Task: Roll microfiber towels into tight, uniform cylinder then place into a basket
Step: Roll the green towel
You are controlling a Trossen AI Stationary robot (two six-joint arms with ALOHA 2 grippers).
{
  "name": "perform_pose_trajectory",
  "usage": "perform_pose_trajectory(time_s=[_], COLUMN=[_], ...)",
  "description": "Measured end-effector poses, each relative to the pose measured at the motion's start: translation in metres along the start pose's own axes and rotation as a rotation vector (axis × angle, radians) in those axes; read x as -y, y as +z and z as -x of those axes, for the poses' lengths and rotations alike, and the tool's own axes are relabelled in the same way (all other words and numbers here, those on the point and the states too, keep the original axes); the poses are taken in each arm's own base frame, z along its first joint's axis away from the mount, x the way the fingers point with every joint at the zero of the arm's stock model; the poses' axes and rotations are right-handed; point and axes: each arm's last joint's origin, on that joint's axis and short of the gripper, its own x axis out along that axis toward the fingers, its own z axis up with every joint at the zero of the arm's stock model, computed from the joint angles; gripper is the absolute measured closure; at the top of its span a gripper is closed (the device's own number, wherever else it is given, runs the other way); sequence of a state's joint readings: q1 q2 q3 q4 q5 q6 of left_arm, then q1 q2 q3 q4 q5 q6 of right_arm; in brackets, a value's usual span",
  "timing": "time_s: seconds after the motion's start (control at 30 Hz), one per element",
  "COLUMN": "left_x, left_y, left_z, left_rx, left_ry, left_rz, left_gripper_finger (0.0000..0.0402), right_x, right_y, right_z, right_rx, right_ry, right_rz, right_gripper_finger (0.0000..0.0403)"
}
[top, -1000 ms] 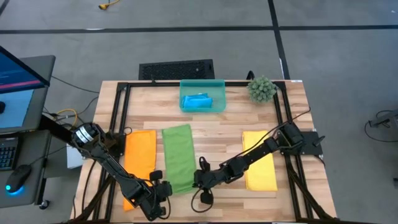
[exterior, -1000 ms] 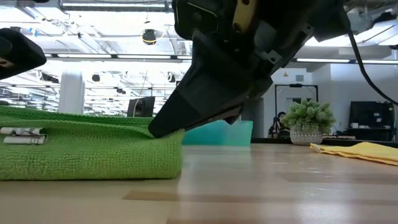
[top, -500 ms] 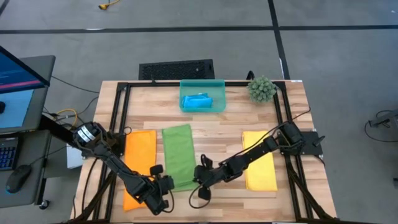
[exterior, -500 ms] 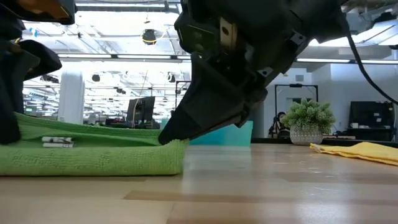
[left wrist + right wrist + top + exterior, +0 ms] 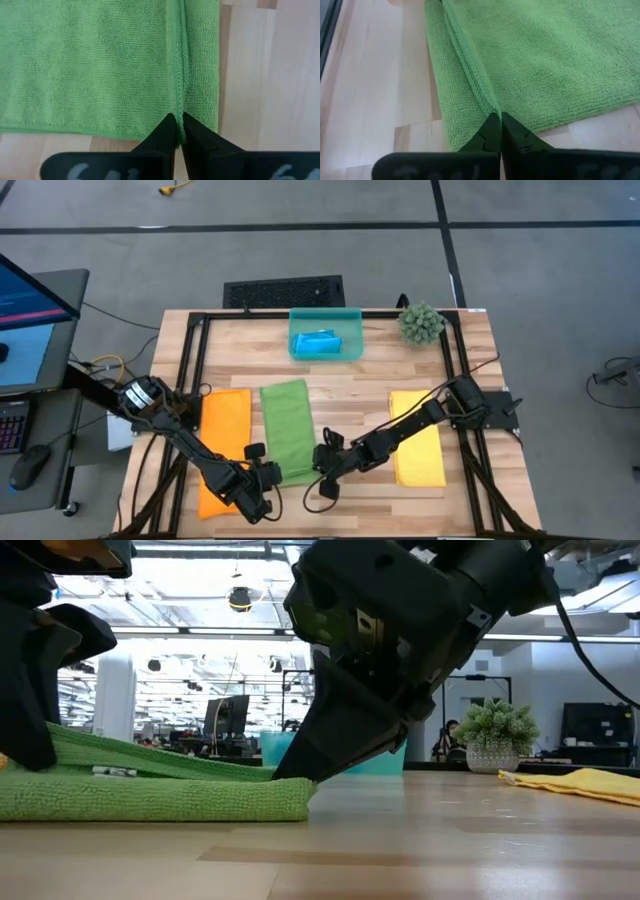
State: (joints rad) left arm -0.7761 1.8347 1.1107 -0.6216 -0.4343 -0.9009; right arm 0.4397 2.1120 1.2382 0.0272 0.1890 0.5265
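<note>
We see both grippers pinched tight on the near end of the green towel (image 5: 287, 430), the left gripper (image 5: 177, 131) on one corner and the right gripper (image 5: 496, 120) on the other. Since a second ago that end has been lowered a little and moved slightly farther up the table (image 5: 340, 395) and a raised flap shows in the low view. The orange towel (image 5: 224, 425) and yellow towel (image 5: 416, 438) lie flat on either side, unchanged. The blue towel (image 5: 318, 343) stays in the basket (image 5: 326, 314) at the far edge.
</note>
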Motion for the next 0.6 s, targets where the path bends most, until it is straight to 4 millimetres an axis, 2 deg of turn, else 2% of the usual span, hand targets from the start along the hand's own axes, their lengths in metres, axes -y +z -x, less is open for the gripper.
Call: perform_pose_trajectory(time_s=[0.2, 0.4, 0.6], left_x=[-0.0002, 0.0000, -0.0007], left_y=[-0.0006, -0.0015, -0.0029], left_z=[-0.0001, 0.0001, -0.0001], left_rx=[-0.007, -0.013, -0.049], left_ry=[-0.001, -0.003, -0.013], left_rz=[-0.001, -0.004, -0.023], left_gripper_finger=[0.0379, 0.0329, 0.0284], right_x=[0.0007, 0.0013, 0.0023], right_y=[-0.0013, -0.0014, -0.0015], right_z=[-0.0010, -0.0011, -0.0011], right_rx=[-0.008, -0.010, -0.016], right_ry=[-0.005, -0.007, -0.011], right_rz=[0.002, -0.005, -0.007], right_gripper_finger=[0.0398, 0.0386, 0.0397])
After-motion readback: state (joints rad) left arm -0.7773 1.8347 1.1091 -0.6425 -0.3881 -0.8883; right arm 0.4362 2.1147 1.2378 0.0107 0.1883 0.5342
